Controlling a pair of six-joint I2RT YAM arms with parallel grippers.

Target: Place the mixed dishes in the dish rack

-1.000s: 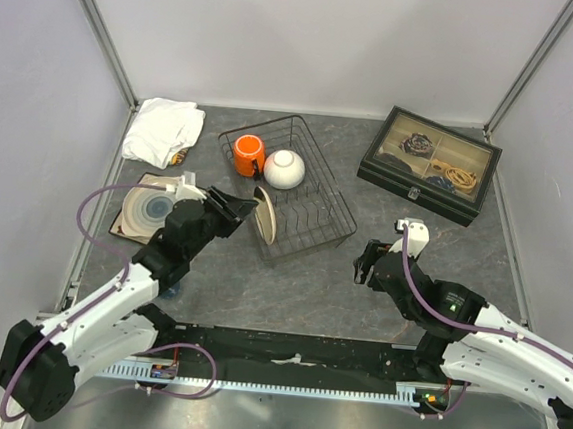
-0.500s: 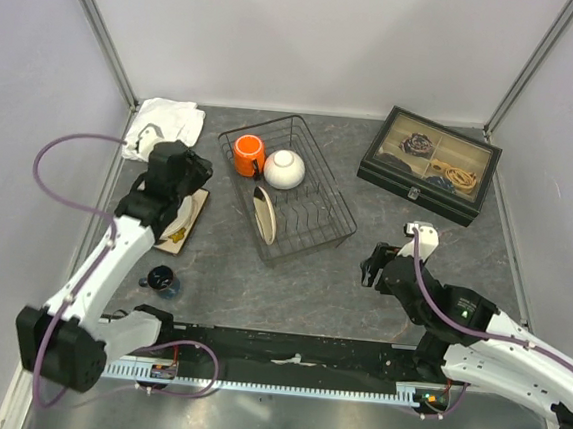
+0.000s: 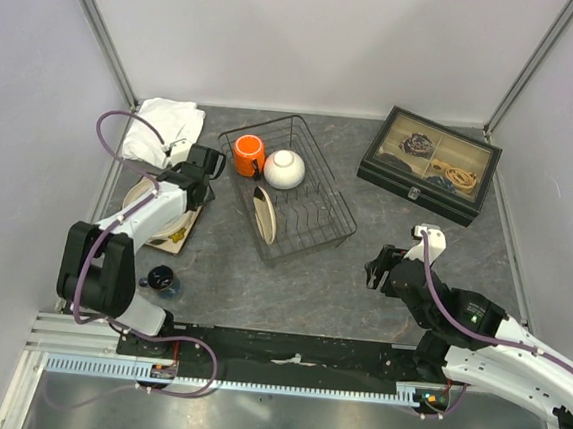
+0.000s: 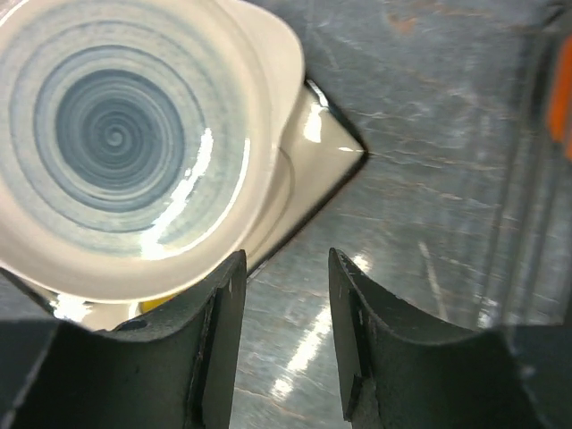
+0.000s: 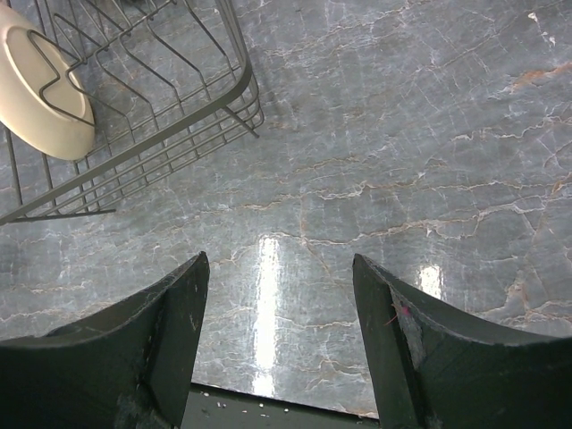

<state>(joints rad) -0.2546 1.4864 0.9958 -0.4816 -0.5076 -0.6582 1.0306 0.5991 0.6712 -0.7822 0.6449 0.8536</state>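
My left claw [image 4: 284,344] hangs with fingers apart and empty, low over the grey table [image 3: 289,295], just beside the spiral-painted round plate [image 4: 116,143] (it lies on the square plate [image 4: 323,134], left of the dish rack [image 3: 312,215]). My right claw [image 5: 279,344] is likewise spread and empty, near the rack's front corner. In the rack: orange mug [image 3: 248,154], white bowl [image 3: 284,168], and a cream plate [image 3: 264,216] on edge.

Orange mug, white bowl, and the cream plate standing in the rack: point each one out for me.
orange mug [image 3: 248,156], top external view, on its orange side wall.
white bowl [image 3: 284,169], top external view, on the middle of its white surface.
cream plate [image 5: 27,80], right wrist view, on its cream face.
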